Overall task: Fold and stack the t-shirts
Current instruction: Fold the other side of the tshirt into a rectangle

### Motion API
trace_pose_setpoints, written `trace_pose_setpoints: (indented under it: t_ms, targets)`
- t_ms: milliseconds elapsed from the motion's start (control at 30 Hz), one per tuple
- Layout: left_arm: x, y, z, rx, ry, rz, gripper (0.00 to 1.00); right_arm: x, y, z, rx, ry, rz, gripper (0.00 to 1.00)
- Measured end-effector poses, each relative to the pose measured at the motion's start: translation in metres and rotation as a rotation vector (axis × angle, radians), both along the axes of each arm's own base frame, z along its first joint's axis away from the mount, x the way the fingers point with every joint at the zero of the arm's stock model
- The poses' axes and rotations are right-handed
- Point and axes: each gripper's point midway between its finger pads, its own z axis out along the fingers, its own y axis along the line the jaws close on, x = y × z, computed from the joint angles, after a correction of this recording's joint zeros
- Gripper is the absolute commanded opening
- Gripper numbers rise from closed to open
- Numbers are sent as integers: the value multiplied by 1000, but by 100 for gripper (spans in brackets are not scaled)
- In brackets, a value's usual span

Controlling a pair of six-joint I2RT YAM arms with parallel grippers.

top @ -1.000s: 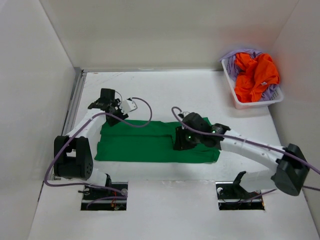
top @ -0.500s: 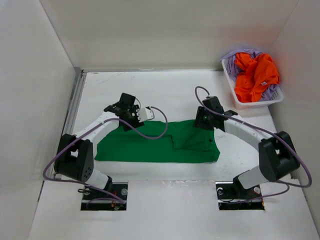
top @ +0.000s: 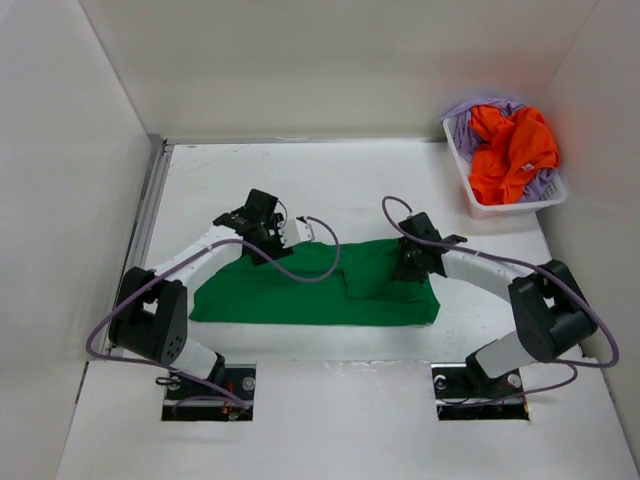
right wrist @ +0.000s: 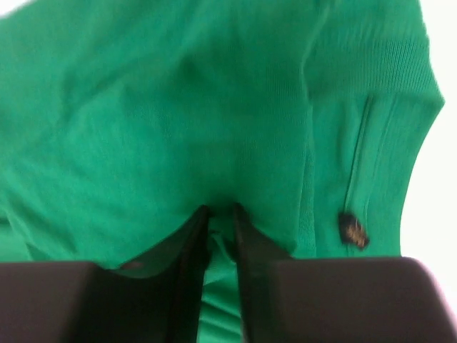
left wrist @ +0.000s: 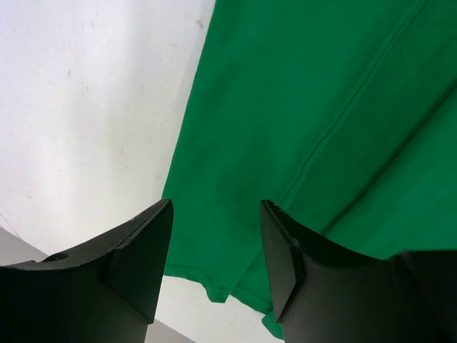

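Top external view shows a white table [top: 300,170] with two robot arms reaching in from the near edge. The green t-shirt [top: 290,295] lies in the middle of the table as a long band running left to right, smooth on the left and rumpled near its right end. It looks partly folded lengthwise, though the layers are hard to count.

The left gripper [top: 278,240] hovers over the far left part of the green t-shirt. In the left wrist view its jaws are spread, with the shirt's edge and seam below them and nothing between them [left wrist: 214,214].

The right gripper [top: 408,266] sits on the far right part of the shirt. In the right wrist view its jaws are almost pressed together, low over the green cloth [right wrist: 220,218] but not holding it.

The orange t-shirt [top: 512,150] and the lavender t-shirt [top: 468,125] are bunched together in a white basket [top: 505,207] at the far right corner, well apart from the arms.

Judged from this, the task is at an early stage: the first shirt is mid-fold, two shirts are not yet unpacked, and no stack exists
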Motion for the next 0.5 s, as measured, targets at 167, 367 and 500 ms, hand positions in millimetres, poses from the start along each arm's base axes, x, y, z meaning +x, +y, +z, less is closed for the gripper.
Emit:
trace_pose_setpoints:
  t_ms: [167, 367, 500]
  targets:
    - [-7, -17, -4, 4, 11, -51, 51, -22, 0, 3, 22, 0, -5, 15]
    - [-18, -46, -9, 12, 29, -138, 51, -52, 2, 13, 66, -7, -15, 18]
    - [-21, -66, -7, 10, 24, -190, 50, -72, -1, 9, 84, 8, -30, 23]
